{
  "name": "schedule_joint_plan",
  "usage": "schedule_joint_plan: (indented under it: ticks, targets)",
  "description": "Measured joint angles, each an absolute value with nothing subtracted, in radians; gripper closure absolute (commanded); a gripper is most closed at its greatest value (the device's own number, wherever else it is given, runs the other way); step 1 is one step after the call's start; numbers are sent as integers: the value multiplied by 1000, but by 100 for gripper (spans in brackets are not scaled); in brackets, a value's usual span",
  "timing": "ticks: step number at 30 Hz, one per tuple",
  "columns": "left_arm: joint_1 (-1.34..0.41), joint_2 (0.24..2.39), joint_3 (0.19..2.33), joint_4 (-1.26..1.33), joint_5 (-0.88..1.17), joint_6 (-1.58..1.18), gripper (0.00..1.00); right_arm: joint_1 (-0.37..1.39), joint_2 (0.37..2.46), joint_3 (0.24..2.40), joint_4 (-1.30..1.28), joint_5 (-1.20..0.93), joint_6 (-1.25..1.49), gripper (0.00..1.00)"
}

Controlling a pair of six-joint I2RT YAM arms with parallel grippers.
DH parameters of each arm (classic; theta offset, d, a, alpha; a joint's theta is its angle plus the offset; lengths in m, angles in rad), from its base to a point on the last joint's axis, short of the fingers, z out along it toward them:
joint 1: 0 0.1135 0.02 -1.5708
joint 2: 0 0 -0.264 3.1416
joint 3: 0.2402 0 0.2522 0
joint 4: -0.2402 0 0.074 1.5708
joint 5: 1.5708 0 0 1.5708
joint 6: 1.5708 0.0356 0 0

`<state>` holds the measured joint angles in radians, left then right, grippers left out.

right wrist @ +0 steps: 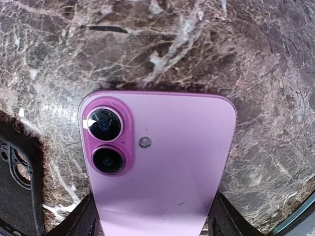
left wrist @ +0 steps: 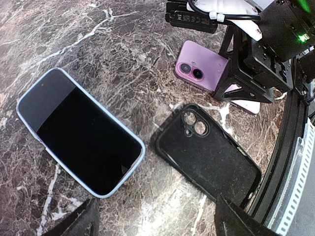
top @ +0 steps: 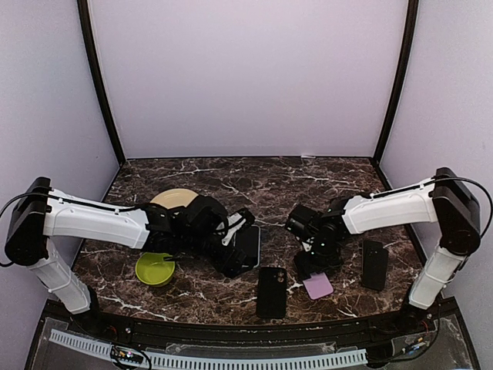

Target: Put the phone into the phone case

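Dark veined marble table [top: 331,185] sits inside plain lilac walls [top: 246,77], with both arms reaching in toward the middle. The pink phone [right wrist: 162,162] lies on the marble near the front edge, back and twin lenses facing up. The empty black case [left wrist: 211,160] is just beside it on the left, open side up, apart from it. The right gripper [right wrist: 151,219] stands over the phone's middle with a finger at each long edge. The fingers are pressing on it, not only flanking it. The left gripper [left wrist: 155,221] hangs spread wide with nothing between its fingers, above a second, pale-rimmed phone [left wrist: 81,132] lying screen up next to the case. The pink phone looks like a stiff, fairly dense slab with a glossy back, so it is likely to slip and should not be dropped on stone. The long side edges are the sensible hold, clear of the raised lenses, with the screen kept off the marble. The case looks soft and light. It will probably skate or flex when pushed, so the free arm may need to pin one end while the phone goes in camera end first, lenses lined up with the cutout.
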<state>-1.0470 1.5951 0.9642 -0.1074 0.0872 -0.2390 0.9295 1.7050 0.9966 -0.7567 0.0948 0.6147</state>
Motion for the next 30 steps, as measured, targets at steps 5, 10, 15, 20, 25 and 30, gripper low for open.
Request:
schedule_joint_plan:
  ticks: [5, 10, 15, 20, 25, 30]
  targets:
    - [-1046, 1594, 964, -106, 84, -239, 18, 929, 1655, 951, -706, 98, 591, 45]
    - [-1045, 1576, 950, -70, 92, -231, 19, 928, 1512, 870, -569, 34, 513, 49]
    - [-1045, 1478, 831, 94, 138, -186, 21, 920, 1353, 815, -426, -113, 387, 49]
    - [-1042, 1325, 741, 204, 207, 53, 20, 915, 1205, 834, -367, -326, 204, 50]
    - [-1041, 1151, 719, 290, 284, 506, 15, 916, 1198, 999, -444, -482, 7, 51]
    - [-1042, 1215, 910, 157, 307, 892, 15, 929, 1255, 1121, -552, -566, -139, 51]
